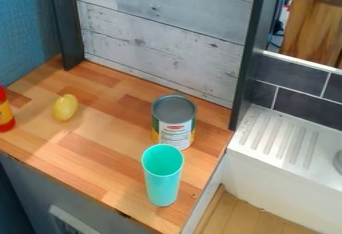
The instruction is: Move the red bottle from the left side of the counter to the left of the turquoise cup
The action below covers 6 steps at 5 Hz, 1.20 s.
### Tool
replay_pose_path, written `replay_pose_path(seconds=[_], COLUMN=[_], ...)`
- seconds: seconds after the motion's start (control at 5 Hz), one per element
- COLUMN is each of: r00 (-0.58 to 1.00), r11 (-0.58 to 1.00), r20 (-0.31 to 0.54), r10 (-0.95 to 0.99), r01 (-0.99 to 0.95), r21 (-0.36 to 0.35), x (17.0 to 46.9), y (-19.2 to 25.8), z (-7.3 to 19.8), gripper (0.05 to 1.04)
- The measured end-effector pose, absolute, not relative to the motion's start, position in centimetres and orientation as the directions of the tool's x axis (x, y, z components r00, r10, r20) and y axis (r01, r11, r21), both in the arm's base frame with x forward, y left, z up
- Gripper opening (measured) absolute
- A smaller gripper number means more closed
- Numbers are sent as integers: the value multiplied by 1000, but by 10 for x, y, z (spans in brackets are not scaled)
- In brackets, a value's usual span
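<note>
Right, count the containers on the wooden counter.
3: the turquoise cup near the front edge of the counter, the tin can just behind it, and the red bottle cut off by the view's left edge.

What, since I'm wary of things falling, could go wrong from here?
The tall turquoise cup stands near the front corner of the counter; a bump might topple it over the edge. The can is close behind, so reaching there could knock the cup. The rounded yellow object might roll if nudged.

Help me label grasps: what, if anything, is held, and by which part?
Nothing is visibly held; the turquoise cup, can and yellow object rest untouched on the counter.
</note>
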<state>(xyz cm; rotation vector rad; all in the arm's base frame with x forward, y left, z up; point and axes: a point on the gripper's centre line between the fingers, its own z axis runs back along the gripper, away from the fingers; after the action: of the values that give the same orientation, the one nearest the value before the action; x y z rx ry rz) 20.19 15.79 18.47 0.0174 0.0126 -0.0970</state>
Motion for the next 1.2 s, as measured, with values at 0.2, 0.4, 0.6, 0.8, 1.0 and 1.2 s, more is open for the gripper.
replay_pose_path(seconds=[0.2,0.4,0.6,0.8,1.0,1.2], r00=[995,997,997,995,993,996], r11=[995,996,993,992,995,998], r20=[-33,-12,-16,-65,-82,-76], r10=[-99,-81,-73,-72,-80,-56], r01=[99,81,74,78,85,59], r21=[-1,41,95,96,60,32], x=[201,208,216,219,230,231], y=[157,165,179,188,195,208], z=[178,180,181,165,153,146], gripper=[1001,1001,1001,1001,1001,1001])
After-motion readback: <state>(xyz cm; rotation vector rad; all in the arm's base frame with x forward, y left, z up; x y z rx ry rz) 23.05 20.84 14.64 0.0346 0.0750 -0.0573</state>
